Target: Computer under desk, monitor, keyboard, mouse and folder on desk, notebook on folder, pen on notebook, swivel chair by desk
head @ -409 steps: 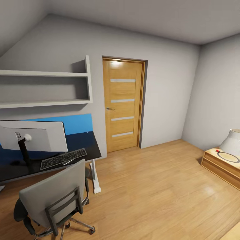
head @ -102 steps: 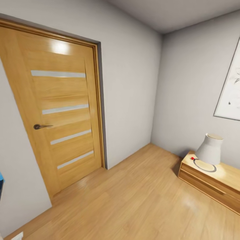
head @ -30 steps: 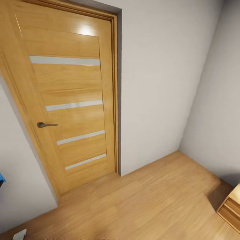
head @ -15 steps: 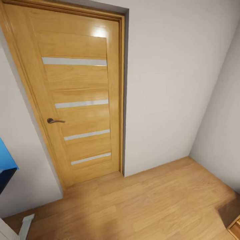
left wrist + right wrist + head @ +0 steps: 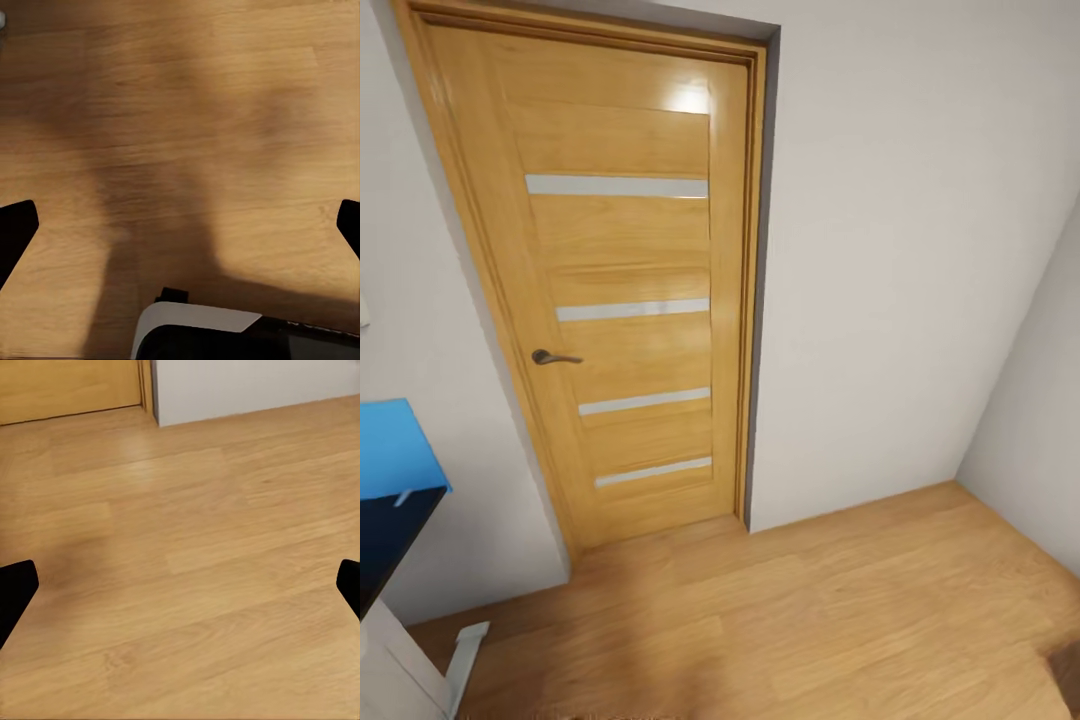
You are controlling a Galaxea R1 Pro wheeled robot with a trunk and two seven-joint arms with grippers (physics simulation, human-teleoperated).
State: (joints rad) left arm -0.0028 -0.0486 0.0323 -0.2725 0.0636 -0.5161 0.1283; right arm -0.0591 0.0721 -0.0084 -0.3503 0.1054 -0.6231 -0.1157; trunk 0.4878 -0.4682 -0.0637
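Looking mostly at walls and floor right now, tbh. Biggest thing in the head view is the pale grey wall (image 5: 900,250), then the wood-plank floor (image 5: 810,620), then the closed oak door (image 5: 625,290) with four frosted horizontal strips and a dark lever handle (image 5: 553,357) on its left side.

The desk (image 5: 385,535) just pokes in at the left edge of the head view: a dark glossy corner of its top, with a bright blue panel (image 5: 395,460) standing up along the back edge against the wall. Its white leg (image 5: 390,670) runs down to the bottom left corner, and the foot (image 5: 465,650) sits flat on the floor. Can't tell which way the desk's long side runs from this sliver.

Left gripper (image 5: 180,225): black fingertips (image 5: 16,229) sit right at opposite edges of the wrist view, so spread wide, nothing between them but shadowed floor. Right gripper (image 5: 180,585): same deal, fingertips (image 5: 16,589) wide apart, holding nothing, over bare floor near the bottom of the door.
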